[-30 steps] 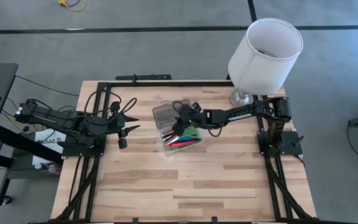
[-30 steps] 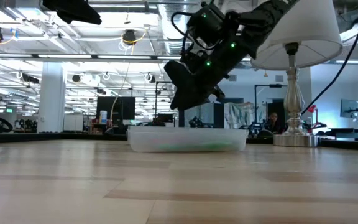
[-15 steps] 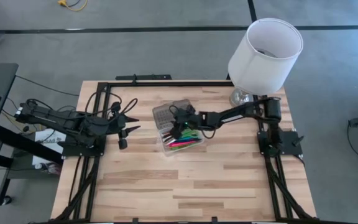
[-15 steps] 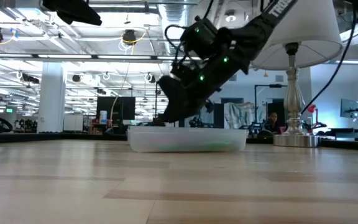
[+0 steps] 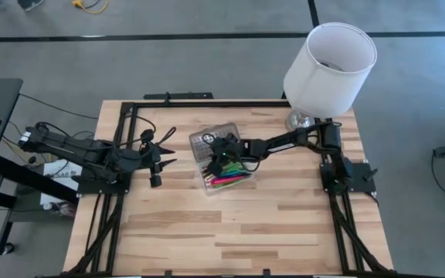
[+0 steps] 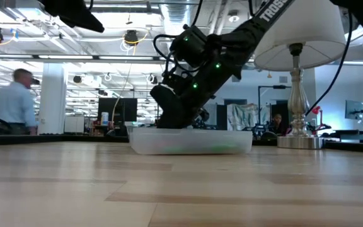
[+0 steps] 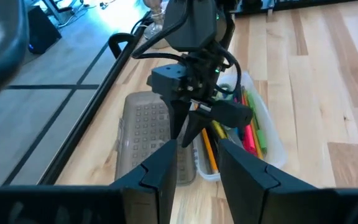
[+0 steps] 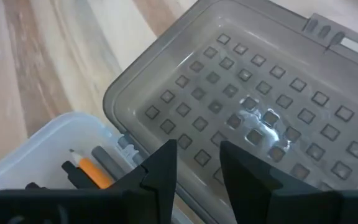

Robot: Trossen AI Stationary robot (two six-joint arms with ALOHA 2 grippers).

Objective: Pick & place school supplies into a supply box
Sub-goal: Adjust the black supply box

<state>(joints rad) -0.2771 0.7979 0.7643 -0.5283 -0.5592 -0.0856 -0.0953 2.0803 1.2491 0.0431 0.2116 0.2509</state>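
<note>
Supply box [image 5: 224,164] sits mid-table in the high view, toward the far edge, clear tray full of school supplies [image 5: 230,174] (pink, green, orange sticks), grey lid [image 5: 208,141] flopped open on its far-left side. Right gripper [image 5: 219,151] is over the hinge area between lid and tray; left gripper [image 5: 163,152] waits well apart near the left edge, fingers slightly spread, nothing in them. White lamp [image 5: 329,66] stands at the far right corner

Low view: right gripper [image 6: 171,113] is down at the box [image 6: 191,140] rim, nose tilted toward the lid side. Can't tell if it touches. A person walks in the room behind, far left

Left wrist view: right gripper [image 7: 190,127] points down at the seam where the lid [image 7: 148,134] meets the tray [image 7: 263,140]; pencils and highlighters [image 7: 244,127] lie lengthwise inside, none sticking over the rim as far as visible

Right wrist view: fingers [image 8: 160,165] stand apart, parallel, empty, lid's [image 8: 253,106] dimpled inner face straight ahead, tray corner with an orange pencil [image 8: 91,169] beside

Judgement: items look loaded, so the step is probably closing the lid. To do it well, get a fingertip under the lid's free edge, not the hinge, swing it over in an arc around the hinge, keep downward force light so the light tray doesn't slide or tip, and watch that no pen tip blocks the lid
</note>
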